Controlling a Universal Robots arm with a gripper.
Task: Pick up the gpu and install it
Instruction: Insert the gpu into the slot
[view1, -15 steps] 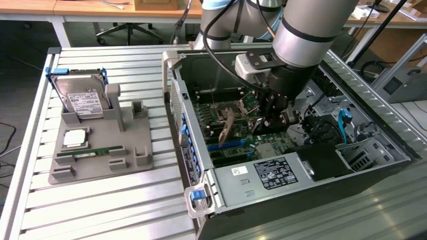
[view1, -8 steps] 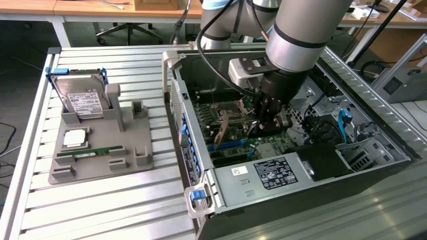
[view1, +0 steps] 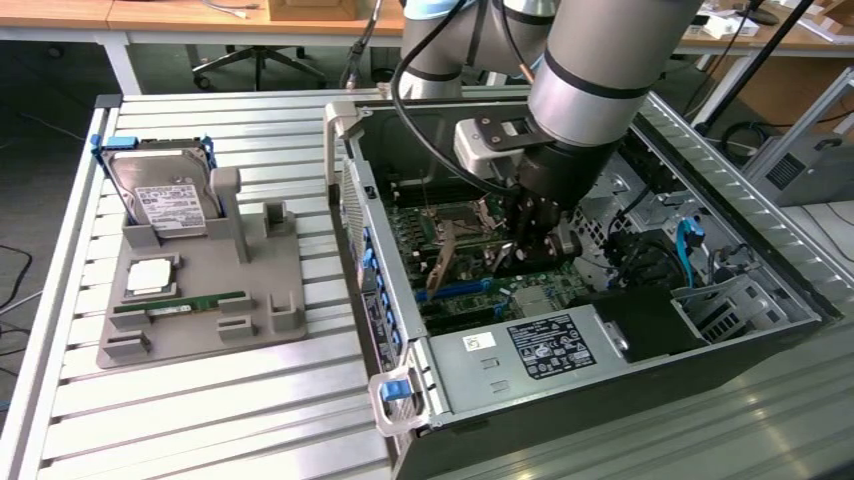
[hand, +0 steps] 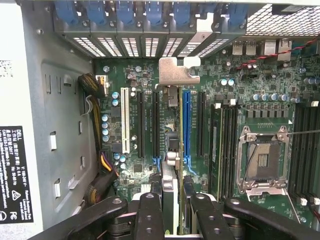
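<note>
Pincer (view1: 537, 232): you had it clamped on the gpu (hand: 175, 70) | gpu: held on edge inside the open computer case (view1: 344, 190), low over the motherboard (hand: 260, 80), in line with the slots, just beside the blue slot (hand: 186, 120).

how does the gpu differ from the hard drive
The gpu is a thin card with a metal bracket; the hard drive is a silver white-labelled box. The gpu sits on edge inside the case, in the hand; the hard drive leans in the grey holder outside it. Both are computer parts.
</note>
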